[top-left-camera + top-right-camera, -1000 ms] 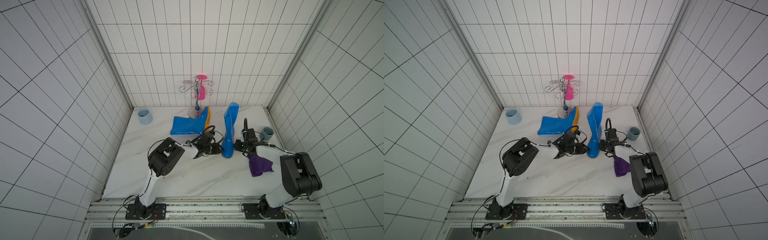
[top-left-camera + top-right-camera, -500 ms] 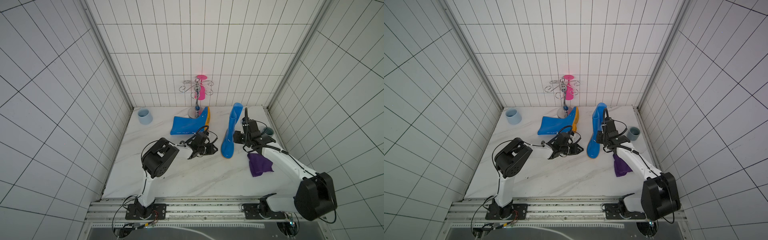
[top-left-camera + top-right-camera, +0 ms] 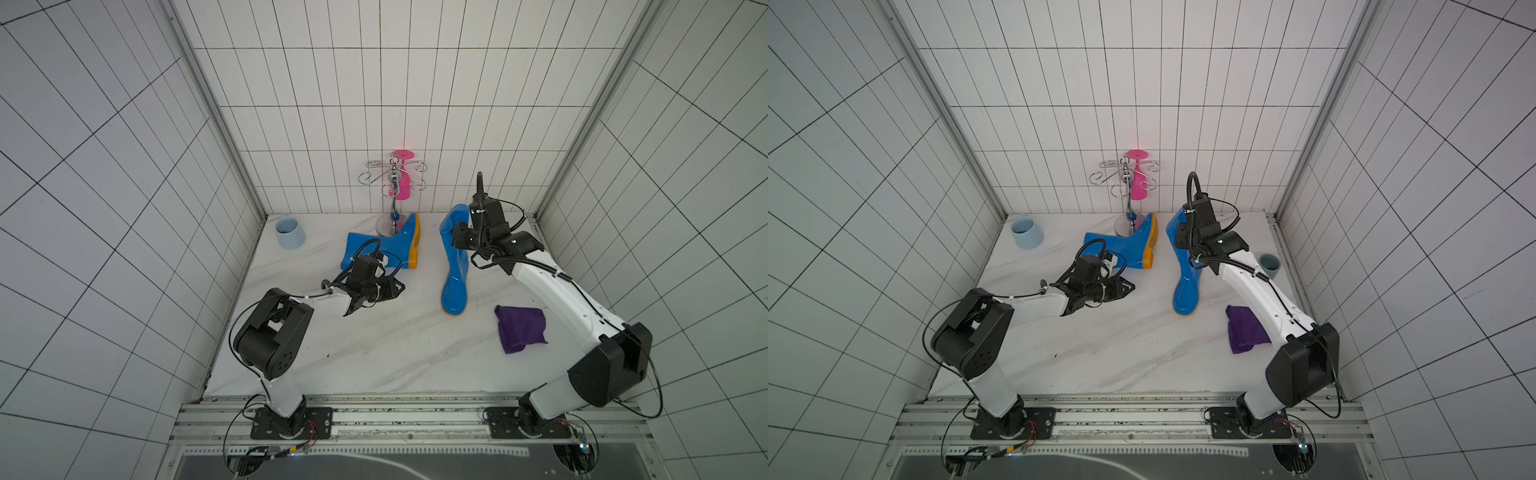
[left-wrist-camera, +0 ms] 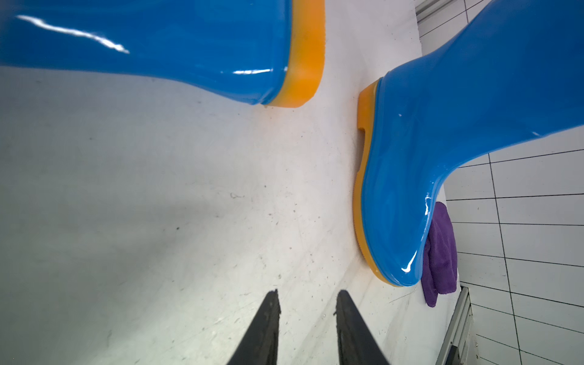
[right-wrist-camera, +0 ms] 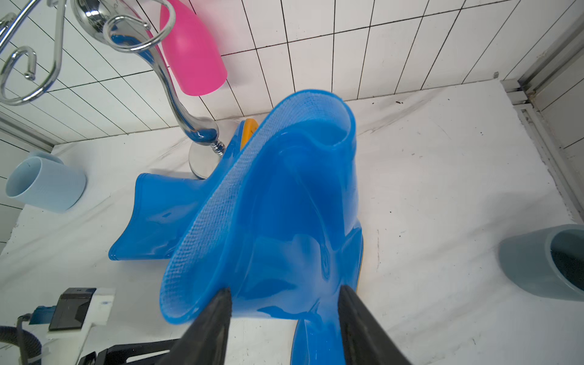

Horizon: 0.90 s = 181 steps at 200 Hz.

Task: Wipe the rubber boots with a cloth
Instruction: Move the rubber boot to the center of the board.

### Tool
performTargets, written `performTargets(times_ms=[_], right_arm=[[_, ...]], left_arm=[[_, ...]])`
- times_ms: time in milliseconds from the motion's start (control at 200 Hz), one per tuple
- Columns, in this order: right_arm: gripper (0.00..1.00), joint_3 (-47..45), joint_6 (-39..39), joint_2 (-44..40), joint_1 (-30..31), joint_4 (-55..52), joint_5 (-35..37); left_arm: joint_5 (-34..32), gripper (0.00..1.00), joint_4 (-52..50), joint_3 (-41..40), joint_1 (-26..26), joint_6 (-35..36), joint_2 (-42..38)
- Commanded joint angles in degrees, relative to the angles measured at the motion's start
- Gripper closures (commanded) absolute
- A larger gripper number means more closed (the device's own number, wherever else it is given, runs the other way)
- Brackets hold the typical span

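Note:
One blue rubber boot stands on its orange sole, mid-table. The other rubber boot lies on its side behind my left gripper. My right gripper is open at the standing boot's shaft top. The rim sits between its fingertips. My left gripper hovers low over the marble, left of the standing boot. It is open, its narrow gap empty. The purple cloth lies loose on the table, right of the boot's toe.
A chrome hook stand with a pink cup rises at the back wall, behind the lying boot. A light-blue cup sits at the back left, a grey cup at the right wall. Tiled walls close in three sides.
My right arm has risen from beside the boot's foot to the top of its shaft, its jaws widening. My left gripper has drawn back leftward from the standing boot.

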Motion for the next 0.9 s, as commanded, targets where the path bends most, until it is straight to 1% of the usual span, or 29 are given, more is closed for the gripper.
performTargets(times_ms=[0,290,685,810,900], right_arm=[[0.44,9.5,0.9,1.4,0.7,-3.5,1.9],[0.44,8.9,1.9,-1.7,1.2,-3.8,1.9],[0.44,12.2,2.7,0.7,1.7,-6.2,0.5],[0.44,15.4,2.9,3.4,2.1,-9.5,2.6],[0.45,20.6,2.6,7.5,3.5,-15.1,7.1]], left_arm=[[1.1,0.68,-0.3,-1.7,1.0,1.2,-1.6],[1.7,0.68,0.3,-2.2,1.9,1.3,-1.1],[2.1,0.68,0.5,-2.4,2.5,1.7,-0.5],[2.5,0.68,0.5,-2.6,3.1,2.1,-0.5],[2.9,0.68,0.6,-2.9,3.6,2.3,-0.6]])
